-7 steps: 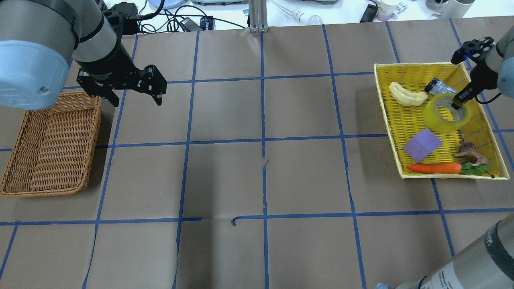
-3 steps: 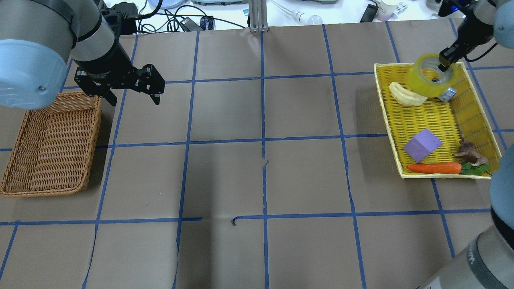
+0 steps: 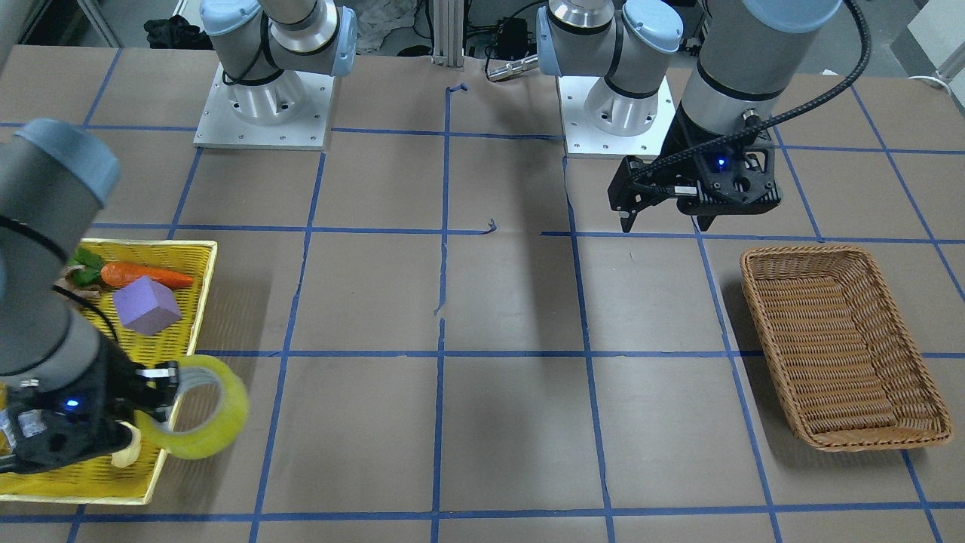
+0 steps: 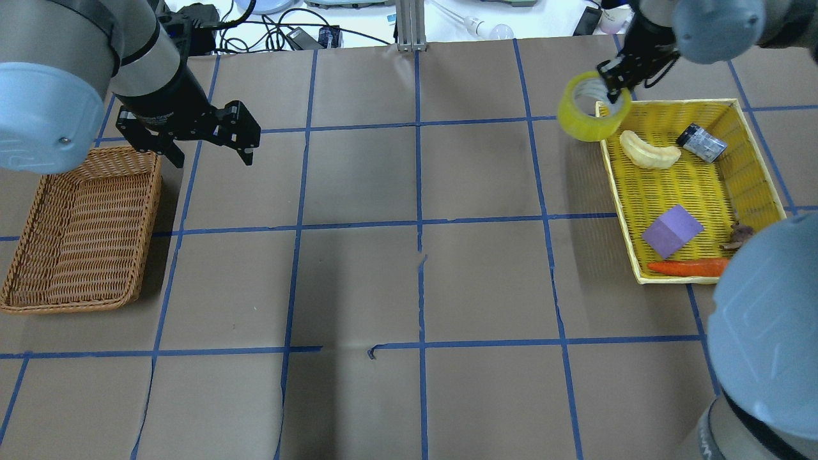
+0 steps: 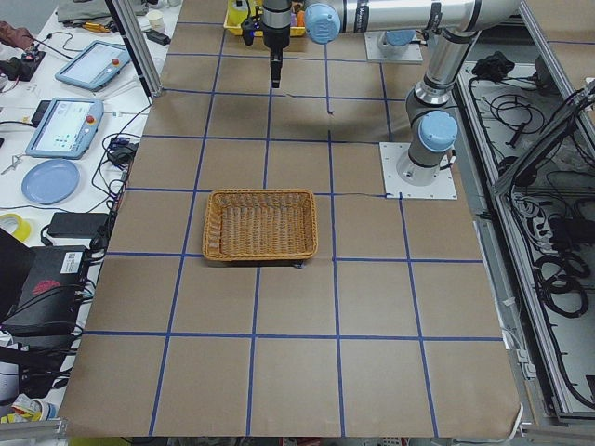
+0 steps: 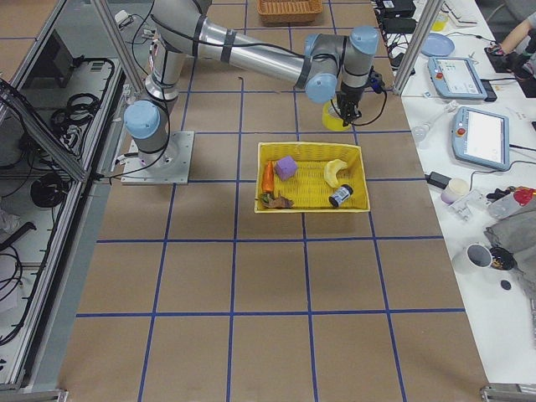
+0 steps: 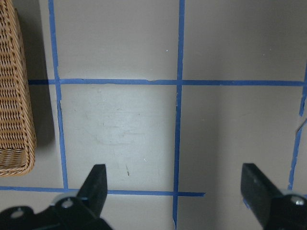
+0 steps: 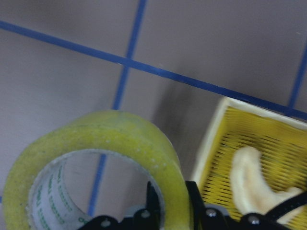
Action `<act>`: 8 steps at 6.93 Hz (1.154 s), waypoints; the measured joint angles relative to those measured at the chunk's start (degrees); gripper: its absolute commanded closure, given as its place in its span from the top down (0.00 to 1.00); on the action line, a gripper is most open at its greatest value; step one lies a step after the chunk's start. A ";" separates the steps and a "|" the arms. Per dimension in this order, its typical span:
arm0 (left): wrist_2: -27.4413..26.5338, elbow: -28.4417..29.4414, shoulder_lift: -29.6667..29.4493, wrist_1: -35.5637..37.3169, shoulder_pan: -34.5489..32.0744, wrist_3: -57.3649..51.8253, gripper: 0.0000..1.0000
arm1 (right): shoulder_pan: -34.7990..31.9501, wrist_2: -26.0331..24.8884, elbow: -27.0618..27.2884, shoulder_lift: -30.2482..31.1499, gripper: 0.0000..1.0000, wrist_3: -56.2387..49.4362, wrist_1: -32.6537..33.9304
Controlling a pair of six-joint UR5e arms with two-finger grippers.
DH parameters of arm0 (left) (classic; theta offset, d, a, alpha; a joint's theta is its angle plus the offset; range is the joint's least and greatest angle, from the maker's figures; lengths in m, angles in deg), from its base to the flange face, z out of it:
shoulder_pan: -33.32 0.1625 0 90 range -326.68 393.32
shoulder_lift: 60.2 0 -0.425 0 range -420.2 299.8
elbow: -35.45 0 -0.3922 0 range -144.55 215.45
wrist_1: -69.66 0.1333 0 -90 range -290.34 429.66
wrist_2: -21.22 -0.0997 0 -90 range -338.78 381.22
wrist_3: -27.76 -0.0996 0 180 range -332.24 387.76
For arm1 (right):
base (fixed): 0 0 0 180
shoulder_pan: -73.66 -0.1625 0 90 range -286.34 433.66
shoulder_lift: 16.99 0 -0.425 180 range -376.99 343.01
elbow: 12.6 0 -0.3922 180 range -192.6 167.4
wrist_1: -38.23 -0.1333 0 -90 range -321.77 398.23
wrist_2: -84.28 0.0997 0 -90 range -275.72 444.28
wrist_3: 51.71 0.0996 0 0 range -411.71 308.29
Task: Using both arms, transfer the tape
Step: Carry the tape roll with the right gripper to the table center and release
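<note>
The tape (image 4: 575, 124), a yellowish roll with a printed grey-white core, hangs in the air over the far left corner of the yellow tray (image 4: 618, 191). My right gripper (image 4: 615, 96) is shut on its wall, one finger inside the core and one outside. The right wrist view shows the roll (image 8: 120, 139) pinched in the gripper (image 8: 170, 201), and the front view shows both too, the tape (image 3: 226, 422) in the gripper (image 3: 154, 392). My left gripper (image 4: 212, 156) is open and empty, above the table beside the wicker basket (image 4: 19, 249). It also shows in the front view (image 3: 663, 222) and its own wrist view (image 7: 175, 191).
The yellow tray holds a banana piece (image 4: 648, 152), a small jar with a dark lid (image 4: 701, 142), a purple cube (image 4: 671, 231) and a carrot (image 4: 687, 267). The wicker basket (image 3: 803, 250) holds nothing. Cables and devices lie beyond the table's far edge.
My right gripper has lifted the tape out of the yellow tray and carried it up and to the left, past the tray's far left corner. The left arm has barely moved.
</note>
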 measured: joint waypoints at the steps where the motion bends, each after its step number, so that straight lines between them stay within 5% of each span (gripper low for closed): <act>1: 0.11 -0.03 -0.05 0.01 0.21 0.09 1.00 | -5.62 -0.08 -2.65 -3.02 0.00 9.92 0.14; 3: 0.21 -0.06 -0.06 -0.05 0.58 0.09 1.00 | -13.25 0.24 -10.01 -10.19 0.00 23.95 0.48; 6: 0.13 -0.07 -0.04 -0.15 0.66 0.24 1.00 | -17.51 0.67 -15.95 -18.02 0.00 31.27 2.38; 7: 0.14 -0.07 -0.04 -0.16 0.67 0.31 1.00 | -18.36 0.89 -16.18 -19.31 0.18 31.86 2.92; 8: 0.23 -0.07 -0.04 -0.15 0.67 0.58 1.00 | -18.98 1.23 -16.19 -19.95 0.69 32.09 3.15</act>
